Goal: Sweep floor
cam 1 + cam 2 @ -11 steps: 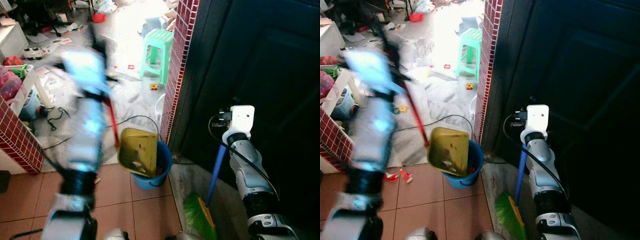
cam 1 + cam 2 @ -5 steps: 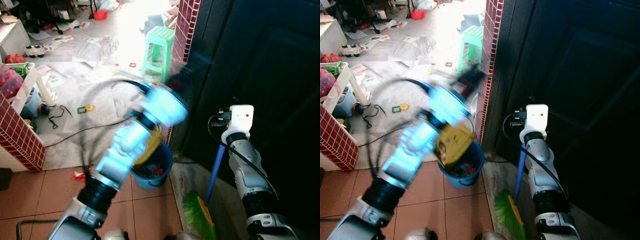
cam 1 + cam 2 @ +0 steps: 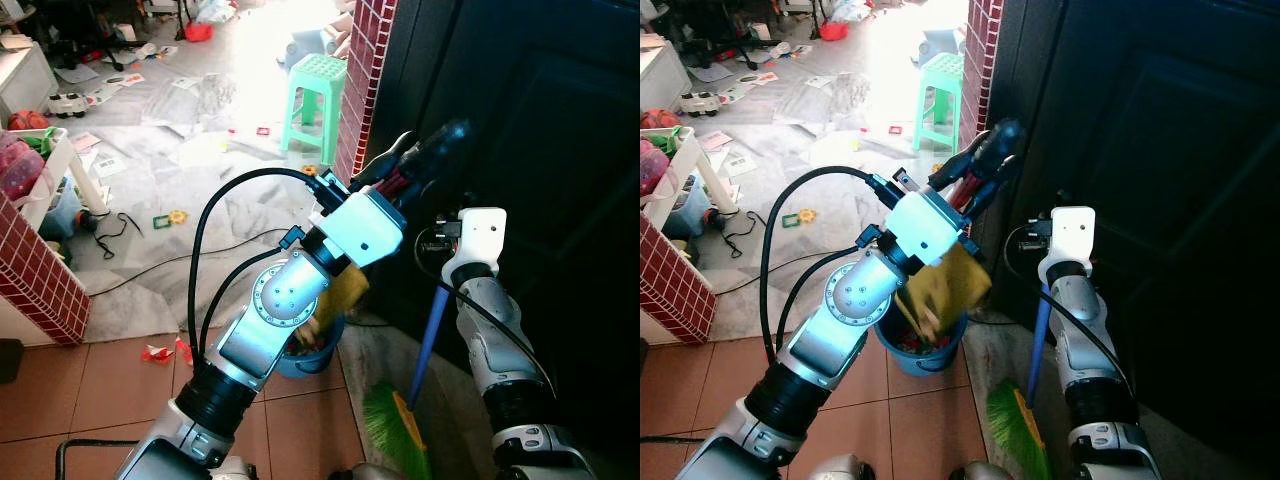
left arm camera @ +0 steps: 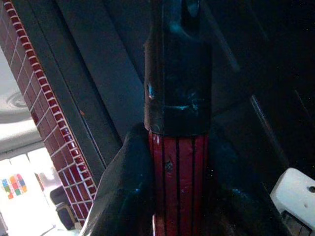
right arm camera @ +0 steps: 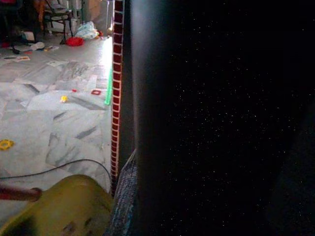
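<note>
Since a second ago your left arm [image 3: 270, 320] has swung from out over the marble floor across to the dark door [image 3: 540, 110], and the yellow dustpan [image 3: 940, 285] has gone from hanging face-out over the blue bucket [image 3: 925, 350] to tipped steeply above it, partly hidden behind the arm. Left gripper [image 3: 400, 170] is clamped on the dustpan's red handle [image 4: 178, 167]; in the left wrist view both black fingers [image 4: 125, 191] press the ribbed red shaft just below its black end cap [image 4: 177, 88]. Handle points up and toward the door, pan end hangs down at the bucket rim. Bucket sits on the tile floor [image 3: 60, 390] just beside the foot of the red brick pillar [image 3: 365, 70], with some red bits visible inside. Your right arm [image 3: 490, 330] stands upright against the door; the broom [image 3: 395, 425] with blue shaft [image 3: 432, 335] and green bristles runs down alongside it to the floor. You cannot tell from these views whether the right gripper is open or closed, or whether it has the shaft. Right wrist view is mostly dark door, with the pan [image 5: 59, 206] low in the frame and the pillar running down from the top edge. Green stool [image 3: 320, 95], cable [image 3: 150, 265] and scattered litter lie beyond on the marble
</note>
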Motion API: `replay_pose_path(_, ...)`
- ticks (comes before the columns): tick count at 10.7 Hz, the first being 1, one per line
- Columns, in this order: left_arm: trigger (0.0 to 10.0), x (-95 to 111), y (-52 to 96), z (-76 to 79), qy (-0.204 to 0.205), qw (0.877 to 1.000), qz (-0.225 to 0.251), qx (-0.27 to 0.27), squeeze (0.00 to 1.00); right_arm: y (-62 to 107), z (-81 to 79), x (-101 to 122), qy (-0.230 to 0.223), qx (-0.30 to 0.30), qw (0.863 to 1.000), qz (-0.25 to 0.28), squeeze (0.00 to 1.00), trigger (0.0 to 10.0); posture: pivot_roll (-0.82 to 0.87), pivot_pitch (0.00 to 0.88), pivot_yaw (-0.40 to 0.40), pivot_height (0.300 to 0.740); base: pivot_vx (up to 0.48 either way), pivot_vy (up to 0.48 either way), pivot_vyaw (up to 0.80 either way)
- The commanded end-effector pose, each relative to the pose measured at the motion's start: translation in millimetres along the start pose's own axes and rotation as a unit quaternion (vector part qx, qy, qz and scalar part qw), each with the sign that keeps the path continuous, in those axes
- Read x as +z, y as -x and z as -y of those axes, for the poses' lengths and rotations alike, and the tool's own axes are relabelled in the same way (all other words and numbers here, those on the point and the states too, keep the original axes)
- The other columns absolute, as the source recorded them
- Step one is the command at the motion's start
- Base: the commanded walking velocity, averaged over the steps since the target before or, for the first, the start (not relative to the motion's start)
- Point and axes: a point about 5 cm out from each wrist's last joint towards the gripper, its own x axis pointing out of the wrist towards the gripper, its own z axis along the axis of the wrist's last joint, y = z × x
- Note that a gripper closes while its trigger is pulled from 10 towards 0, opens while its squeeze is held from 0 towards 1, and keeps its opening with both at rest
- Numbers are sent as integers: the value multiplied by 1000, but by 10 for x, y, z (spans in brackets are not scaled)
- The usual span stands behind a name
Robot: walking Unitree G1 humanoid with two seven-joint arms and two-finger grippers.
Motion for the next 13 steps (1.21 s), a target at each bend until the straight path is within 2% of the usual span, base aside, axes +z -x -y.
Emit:
replay_pose_path(1, 10000, 135, -48, -76, -48, 998, 37, -5, 0, -41, 6, 81, 1, -1, 1000, 17, 0, 10000, -73, 0, -44, 740, 0, 0, 0)
replay_pose_path(4, 10000, 169, -83, -247, -76, 996, 41, 15, 0, -43, 5, 81, 1, -1, 1000, 16, 0, 10000, -74, 0, -46, 740, 0, 0, 0)
replay_pose_path(5, 10000, 196, -104, -392, -91, 994, 40, 33, 0, -45, 3, 82, 1, -1, 1000, 17, 0, 10000, -73, 0, -45, 740, 0, 0, 0)
replay_pose_path(6, 10000, 241, -109, -732, -111, 987, 27, 110, 0, -44, 2, 82, 0, -2, 1000, 17, 0, 10000, -72, 0, -44, 740, 0, 0, 0)
replay_pose_path(7, 10000, 269, -91, -914, -119, 980, 19, 158, 0, -44, 3, 81, -1, -2, 1000, 17, 0, 10000, -72, 0, -44, 740, 0, 0, 0)
replay_pose_path(8, 10000, 325, -29, -1177, -156, 963, 7, 218, 0, -40, 4, 73, -2, -2, 1000, 16, 0, 10000, -70, 0, -43, 740, 0, 0, 0)
replay_pose_path(9, 10000, 347, 144, -1464, -157, 941, -11, 301, 0, -37, -2, 65, -4, -1, 1000, 15, 0, 10000, -66, 0, -42, 740, 0, 0, 0)
replay_pose_path(11, 10000, 259, 340, -1587, -175, 925, -56, 333, 0, -39, -13, 53, -5, 2, 1000, 13, 0, 10000, -52, 0, -52, 740, 0, 0, 0)
replay_pose_path(12, 10000, 166, 487, -1606, -161, 920, -90, 345, 0, -46, -24, 55, -3, 3, 1000, 13, 0, 10000, -51, 0, -51, 740, 0, 0, 0)
replay_pose_path(13, 10000, 114, 577, -1602, -163, 917, -111, 347, 0, -45, -25, 52, -3, 3, 1000, 12, 0, 10000, -50, 0, -49, 740, 0, 349, 0)
